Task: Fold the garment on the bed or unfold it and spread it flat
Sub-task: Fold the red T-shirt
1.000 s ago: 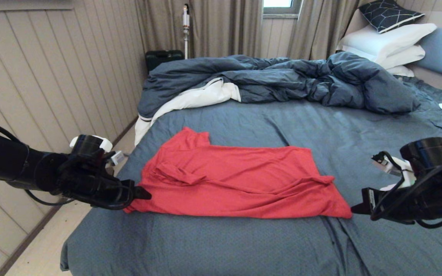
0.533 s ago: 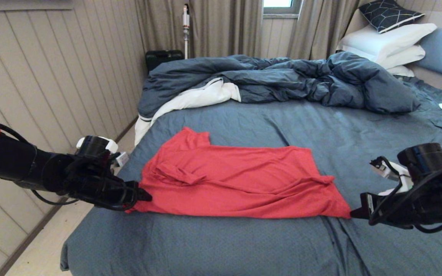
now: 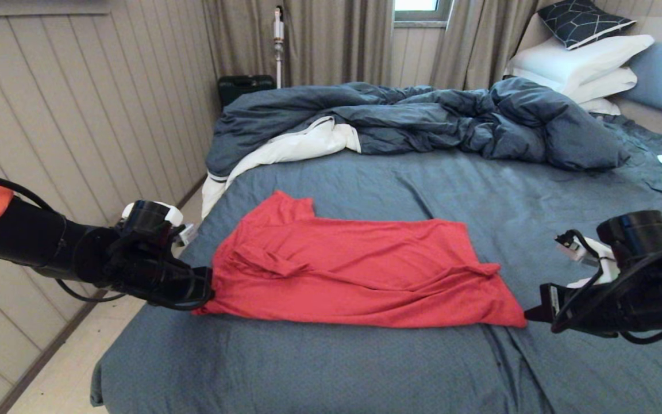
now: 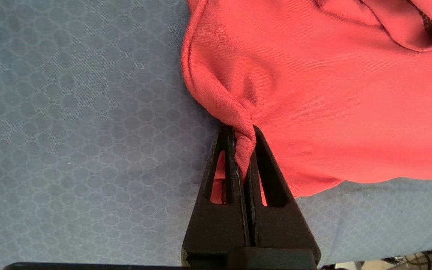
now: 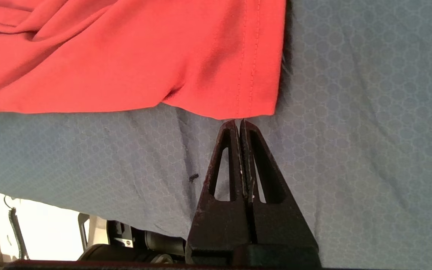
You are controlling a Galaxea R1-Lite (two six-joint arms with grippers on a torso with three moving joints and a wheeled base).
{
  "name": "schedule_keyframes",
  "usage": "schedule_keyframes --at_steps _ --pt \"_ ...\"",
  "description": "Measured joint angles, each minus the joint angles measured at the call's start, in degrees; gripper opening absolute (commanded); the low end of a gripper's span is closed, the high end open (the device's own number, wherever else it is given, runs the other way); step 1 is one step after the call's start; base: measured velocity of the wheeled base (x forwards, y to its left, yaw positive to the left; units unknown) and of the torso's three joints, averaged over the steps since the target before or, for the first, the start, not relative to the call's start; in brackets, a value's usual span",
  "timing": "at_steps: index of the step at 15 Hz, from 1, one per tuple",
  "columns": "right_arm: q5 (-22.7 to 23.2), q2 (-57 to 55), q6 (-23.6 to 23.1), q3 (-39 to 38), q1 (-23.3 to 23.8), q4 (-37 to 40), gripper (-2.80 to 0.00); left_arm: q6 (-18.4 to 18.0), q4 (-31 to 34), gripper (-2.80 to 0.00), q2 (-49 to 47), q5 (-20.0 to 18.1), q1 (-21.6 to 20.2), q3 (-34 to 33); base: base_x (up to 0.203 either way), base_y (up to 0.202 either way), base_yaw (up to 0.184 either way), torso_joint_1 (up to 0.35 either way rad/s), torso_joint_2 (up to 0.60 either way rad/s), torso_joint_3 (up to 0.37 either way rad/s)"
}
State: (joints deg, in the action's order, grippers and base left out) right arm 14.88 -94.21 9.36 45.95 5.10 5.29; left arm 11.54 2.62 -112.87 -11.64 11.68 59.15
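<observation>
The red garment (image 3: pixel 354 270) lies folded into a wide band across the slate-blue bed (image 3: pixel 365 368), plain side up with no print showing. My left gripper (image 3: pixel 207 296) is at its near left corner, shut on a bunched pinch of red cloth (image 4: pixel 244 144), seen up close at the left gripper (image 4: pixel 241 129). My right gripper (image 3: pixel 529 313) rests low over the sheet just off the near right corner. In the right wrist view the right gripper (image 5: pixel 239 122) is shut with nothing in it, its tips just short of the stitched hem (image 5: pixel 249 75).
A rumpled dark blue duvet (image 3: pixel 423 115) with white lining fills the far half of the bed. White pillows (image 3: pixel 584 63) are stacked at the far right. The bed's left edge drops to the floor (image 3: pixel 61 374) by the panelled wall.
My left arm has shifted a little to the right, nudging the gripped corner inward. The right gripper has hardly moved.
</observation>
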Motion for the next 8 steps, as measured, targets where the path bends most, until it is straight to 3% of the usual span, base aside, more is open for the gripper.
schedule_keyframes --at_steps 5,6,7,8 --pt "-0.33 -0.23 0.00 0.50 0.22 -0.06 -2.80 -0.05 0.01 -2.80 0.09 0.10 -0.02 0.17 0.000 0.000 0.000 0.000 0.00 0.000" --pt "-0.49 -0.71 0.02 0.90 0.27 -0.06 -0.26 0.02 0.01 -2.80 0.22 0.10 -0.02 0.27 0.000 0.000 0.000 0.000 0.00 0.000" --pt "-0.54 -1.13 -0.01 1.26 0.28 -0.06 0.00 0.05 0.01 -2.80 0.38 0.11 -0.05 0.28 0.000 0.000 0.000 0.000 0.00 0.000" --pt "-0.59 -1.48 -0.01 1.53 0.27 -0.04 0.00 0.06 0.01 -2.80 0.55 0.14 -0.05 0.28 0.000 0.000 0.000 0.000 0.00 0.000"
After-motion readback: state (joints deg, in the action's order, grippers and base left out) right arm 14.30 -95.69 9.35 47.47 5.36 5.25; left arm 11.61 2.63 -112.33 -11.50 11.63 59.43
